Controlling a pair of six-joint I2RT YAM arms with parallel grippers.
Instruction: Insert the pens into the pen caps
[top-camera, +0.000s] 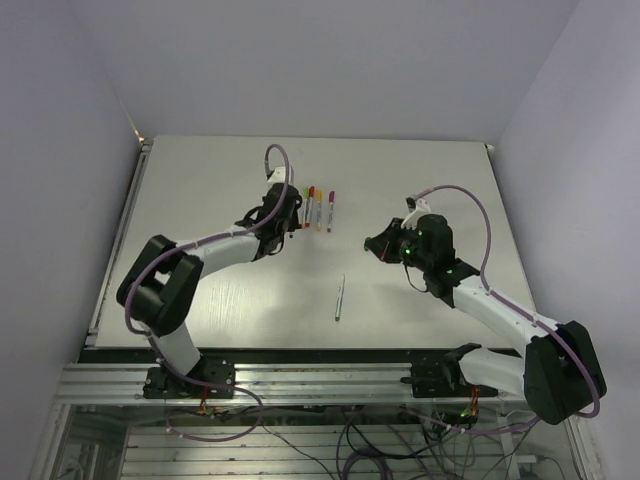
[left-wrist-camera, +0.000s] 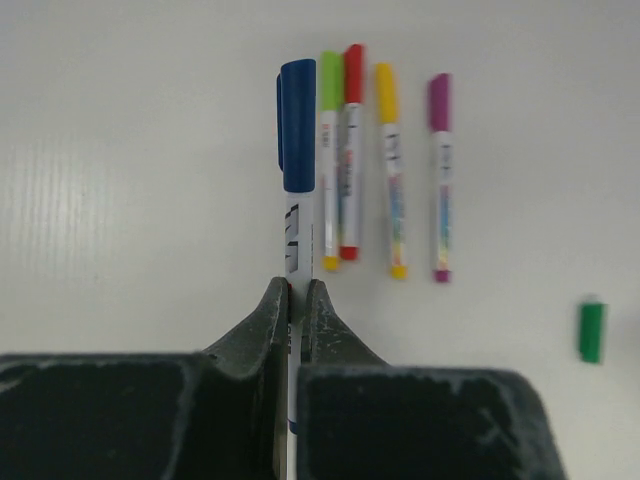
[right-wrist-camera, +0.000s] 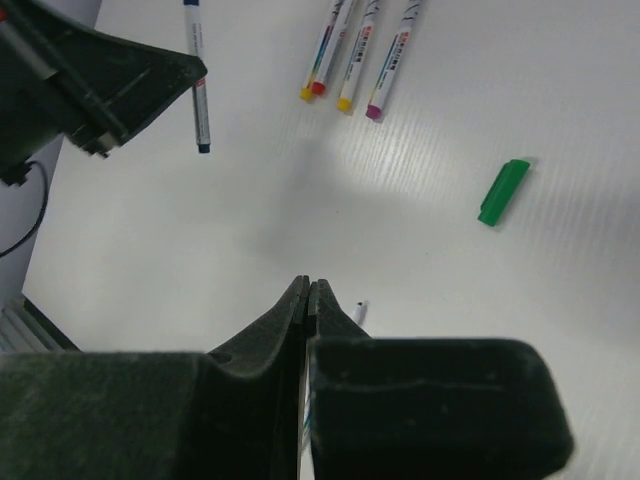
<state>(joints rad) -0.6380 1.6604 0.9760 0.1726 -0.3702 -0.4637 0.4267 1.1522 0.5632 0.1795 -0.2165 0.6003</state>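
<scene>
The left gripper (left-wrist-camera: 297, 300) has its jaws clamped on the lower barrel of a blue pen (left-wrist-camera: 298, 215). The pen runs straight out from the fingertips, and its blue cap (left-wrist-camera: 298, 125) is already seated on the far end. Just to the right of that pen, four more lie side by side on the table (left-wrist-camera: 120, 200): a lime-capped pen (left-wrist-camera: 330, 165) touching a red-capped pen (left-wrist-camera: 350, 160), then a yellow-capped pen (left-wrist-camera: 392, 175) and a purple-capped pen (left-wrist-camera: 441, 180), each a little apart. All four wear their caps. Well off to the right of these jaws lies a loose green cap (left-wrist-camera: 592, 332).

The right gripper (right-wrist-camera: 308, 290) has its jaws pressed together, and nothing can be made out between them. The green cap lies ahead of these fingertips and to their right, flat on the table. A small white end shows just right of the fingertips; it is likely the bare pen (top-camera: 340, 297), which the overhead view shows lying alone, nearer the arm bases than either gripper.

By my reading, five pens are capped. The held one has only to be laid beside the row. What remains is the bare pen and the green cap, neither of them yet picked up.
</scene>
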